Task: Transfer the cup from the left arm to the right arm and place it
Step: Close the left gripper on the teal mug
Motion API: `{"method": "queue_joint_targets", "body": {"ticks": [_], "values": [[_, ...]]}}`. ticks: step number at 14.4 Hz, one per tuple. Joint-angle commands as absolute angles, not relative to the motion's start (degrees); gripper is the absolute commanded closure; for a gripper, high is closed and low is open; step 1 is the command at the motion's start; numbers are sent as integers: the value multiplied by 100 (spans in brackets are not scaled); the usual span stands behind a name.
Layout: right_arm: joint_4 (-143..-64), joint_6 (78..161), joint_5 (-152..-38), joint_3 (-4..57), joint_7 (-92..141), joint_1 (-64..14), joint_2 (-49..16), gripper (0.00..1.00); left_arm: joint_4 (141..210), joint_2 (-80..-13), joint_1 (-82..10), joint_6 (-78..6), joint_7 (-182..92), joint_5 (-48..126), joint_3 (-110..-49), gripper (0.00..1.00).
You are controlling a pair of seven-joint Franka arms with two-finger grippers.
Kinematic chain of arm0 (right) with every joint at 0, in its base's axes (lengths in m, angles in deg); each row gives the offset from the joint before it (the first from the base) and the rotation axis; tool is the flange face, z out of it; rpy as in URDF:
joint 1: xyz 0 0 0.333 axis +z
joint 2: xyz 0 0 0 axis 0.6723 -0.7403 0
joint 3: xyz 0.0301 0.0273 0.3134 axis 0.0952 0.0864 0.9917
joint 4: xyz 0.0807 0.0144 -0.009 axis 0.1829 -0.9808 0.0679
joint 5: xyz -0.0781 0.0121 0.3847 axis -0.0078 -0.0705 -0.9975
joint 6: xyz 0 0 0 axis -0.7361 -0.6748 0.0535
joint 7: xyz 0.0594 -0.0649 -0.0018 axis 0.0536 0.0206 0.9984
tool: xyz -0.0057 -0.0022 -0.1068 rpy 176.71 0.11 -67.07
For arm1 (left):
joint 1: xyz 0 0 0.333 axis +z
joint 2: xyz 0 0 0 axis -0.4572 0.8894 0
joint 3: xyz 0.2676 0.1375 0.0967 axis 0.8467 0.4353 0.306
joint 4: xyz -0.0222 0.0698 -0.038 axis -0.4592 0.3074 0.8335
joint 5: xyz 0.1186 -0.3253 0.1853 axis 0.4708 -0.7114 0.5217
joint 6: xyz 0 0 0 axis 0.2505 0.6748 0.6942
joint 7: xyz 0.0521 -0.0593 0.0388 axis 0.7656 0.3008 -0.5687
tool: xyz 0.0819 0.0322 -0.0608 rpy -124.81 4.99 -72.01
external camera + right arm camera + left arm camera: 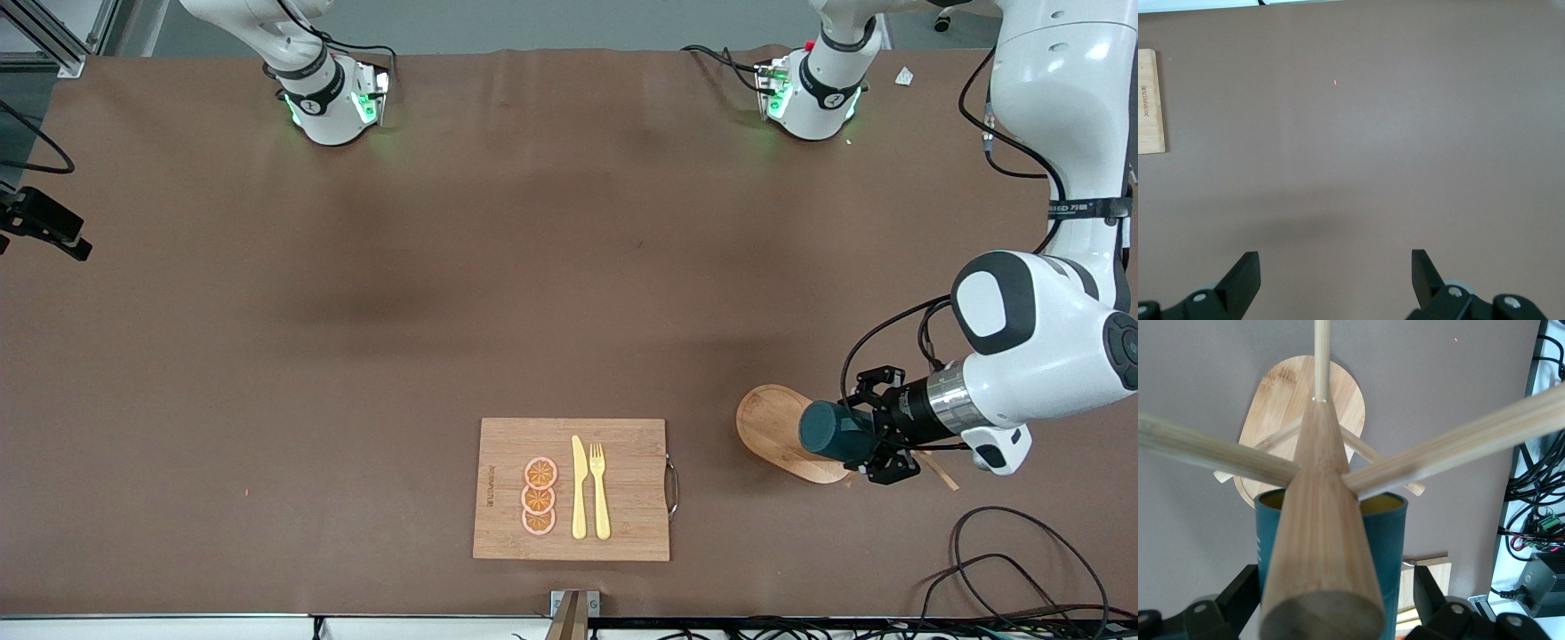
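Front view: the left gripper [867, 442] hangs over the oval wooden base [775, 427] of a mug stand at the left arm's end of the worktop [356, 356]. Its fingers are open around the cup [834, 431], which lies on its side in the air, mouth turned toward the gripper. Thin wooden pegs [941, 471] of the stand poke out from under the wrist. A cutting board [622, 524] lies nearer to the camera, toward the middle of the worktop; on it are three orange slices [539, 496] in a row, with a yellow knife [579, 487] and a yellow fork [600, 489] beside them. The right gripper shows at the left edge; that arm's base is seen too.

Left wrist view: the cup [1395, 547] sits between the two fingers [1431, 593], its yellow inside showing at the rim. The stand's thick post [1321, 540] crosses in front of it, three pegs branching out, the base [1281, 400] on the worktop below.

Right wrist view: the right gripper [1336, 277] waits over bare worktop, fingers [1243, 277] spread wide and holding nothing. A corner of the board [1150, 100] shows at the edge.
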State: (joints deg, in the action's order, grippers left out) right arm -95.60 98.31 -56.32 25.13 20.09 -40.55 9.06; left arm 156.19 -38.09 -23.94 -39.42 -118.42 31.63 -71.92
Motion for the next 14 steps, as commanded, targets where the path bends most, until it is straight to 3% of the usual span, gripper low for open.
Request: {"method": "queue_joint_targets", "body": {"ticks": [1, 3, 9, 14], "values": [[-9625, 9854, -5601, 2530, 1963, -4057, 994, 0, 15471, -3641, -2457, -3993, -11735, 3151, -7191, 0], [-9625, 9845, -5601, 2530, 1972, -4057, 994, 0, 15471, -3615, -2457, -3993, -11735, 3151, -7191, 1], [-9625, 9845, -5601, 2530, 1972, -4057, 994, 0, 15480, -3615, -2457, -3993, -11735, 3151, -7191, 19], [-9625, 9845, -5610, 2530, 1972, -4057, 994, 0, 15471, -3807, -2457, -3941, -11770, 3160, -7252, 21]]}}
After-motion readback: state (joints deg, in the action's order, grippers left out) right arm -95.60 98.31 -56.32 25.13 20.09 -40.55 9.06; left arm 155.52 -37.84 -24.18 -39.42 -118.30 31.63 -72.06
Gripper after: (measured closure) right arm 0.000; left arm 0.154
